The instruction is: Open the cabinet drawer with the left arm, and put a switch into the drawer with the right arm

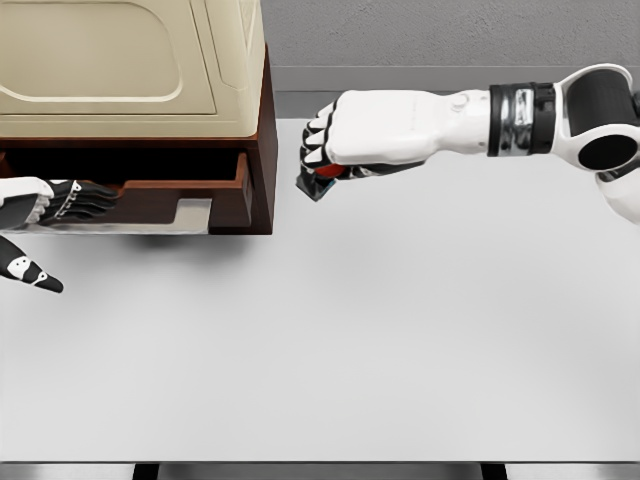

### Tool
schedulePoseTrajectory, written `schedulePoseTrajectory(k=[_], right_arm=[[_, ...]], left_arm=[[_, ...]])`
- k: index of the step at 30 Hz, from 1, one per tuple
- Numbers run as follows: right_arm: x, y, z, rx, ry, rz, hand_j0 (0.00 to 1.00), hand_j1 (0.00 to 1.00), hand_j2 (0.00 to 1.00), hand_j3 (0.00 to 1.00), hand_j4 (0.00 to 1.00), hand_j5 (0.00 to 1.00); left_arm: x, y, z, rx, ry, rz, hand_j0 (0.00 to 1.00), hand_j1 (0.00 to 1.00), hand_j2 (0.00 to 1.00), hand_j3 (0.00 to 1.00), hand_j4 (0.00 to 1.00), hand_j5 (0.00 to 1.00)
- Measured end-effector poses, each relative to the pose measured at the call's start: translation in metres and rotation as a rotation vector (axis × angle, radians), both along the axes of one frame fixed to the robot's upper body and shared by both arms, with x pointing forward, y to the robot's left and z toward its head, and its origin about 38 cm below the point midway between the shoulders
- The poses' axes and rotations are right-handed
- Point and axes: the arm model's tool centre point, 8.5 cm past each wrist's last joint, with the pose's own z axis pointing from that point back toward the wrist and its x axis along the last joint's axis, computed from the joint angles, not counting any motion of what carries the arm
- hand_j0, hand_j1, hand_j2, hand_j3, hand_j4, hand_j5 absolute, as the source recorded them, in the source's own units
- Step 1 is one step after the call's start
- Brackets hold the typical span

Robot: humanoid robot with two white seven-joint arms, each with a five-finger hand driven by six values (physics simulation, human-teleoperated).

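A cream-topped cabinet [130, 60] with dark brown sides stands at the upper left. Its drawer [232, 180] is pulled out toward me, showing a dark inside. My left hand [50, 205] lies at the drawer's front at the far left edge, fingers stretched along the front and thumb pointing down-right. My right hand [325, 155] reaches in from the right, just right of the cabinet and above the table. Its fingers are curled on a small switch [322, 180], of which only a dark and red bit shows under the hand.
The white table [350, 340] spreads across the lower picture, its front edge near the bottom. A grey wall runs behind. The cabinet's brown side wall [266, 150] stands close to the left of my right hand.
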Motion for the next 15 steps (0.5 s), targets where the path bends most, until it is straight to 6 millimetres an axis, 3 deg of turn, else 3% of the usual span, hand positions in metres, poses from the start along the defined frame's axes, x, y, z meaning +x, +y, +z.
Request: schedulePoseTrajectory(k=[7, 15], right_arm=[[-0.003, 0.010, 0.007, 0.012, -0.016, 0.027, 0.47, 0.47, 0.47, 0.47, 0.47, 0.47], [-0.006, 0.021, 0.012, 0.019, -0.026, 0.056, 0.47, 0.47, 0.47, 0.47, 0.47, 0.47]], left_arm=[[0.002, -0.008, 0.001, -0.007, -0.063, -0.060, 1.00, 1.00, 1.00, 1.00, 1.00, 1.00], [-0.005, 0.012, 0.019, 0.045, -0.086, -0.029, 1.00, 1.00, 1.00, 1.00, 1.00, 1.00]])
